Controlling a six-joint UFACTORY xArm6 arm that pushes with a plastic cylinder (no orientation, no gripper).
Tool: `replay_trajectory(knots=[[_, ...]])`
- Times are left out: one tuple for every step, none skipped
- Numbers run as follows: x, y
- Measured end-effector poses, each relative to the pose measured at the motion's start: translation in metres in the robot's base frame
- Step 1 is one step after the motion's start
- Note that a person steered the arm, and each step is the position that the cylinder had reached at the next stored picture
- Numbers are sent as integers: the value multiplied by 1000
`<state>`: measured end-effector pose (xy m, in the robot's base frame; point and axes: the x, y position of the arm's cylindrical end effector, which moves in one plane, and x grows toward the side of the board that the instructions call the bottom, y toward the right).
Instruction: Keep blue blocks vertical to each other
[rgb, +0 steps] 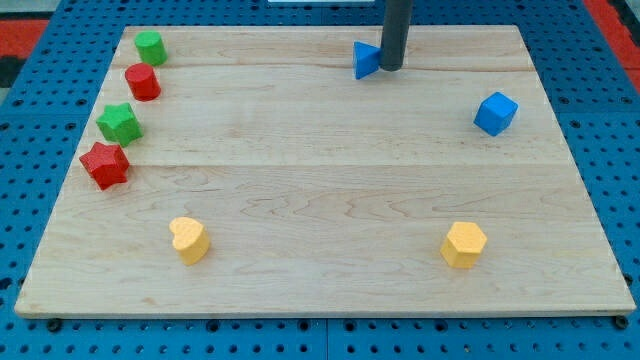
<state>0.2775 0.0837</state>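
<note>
Along the left edge sit a green cylinder (150, 47), red cylinder (143, 82), green star (120, 123) and red star (105, 165) — near, a yellow heart (188, 240) left, a yellow hexagon (464, 245) right.

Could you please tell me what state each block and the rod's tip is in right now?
my tip: down on the board, touching the blue triangle's right side.
blue triangle: near the view's top, against my tip.
blue cube: alone at the view's right, lower than the triangle, untouched.
green cylinder, red cylinder, green star, red star: in a line at the view's left.
yellow heart, yellow hexagon: apart, near the view's bottom.
</note>
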Motion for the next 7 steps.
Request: replay_trajectory(knots=[[3, -28], [2, -37], [-14, 46], [-18, 148], [20, 223], [80, 238], [140, 207]])
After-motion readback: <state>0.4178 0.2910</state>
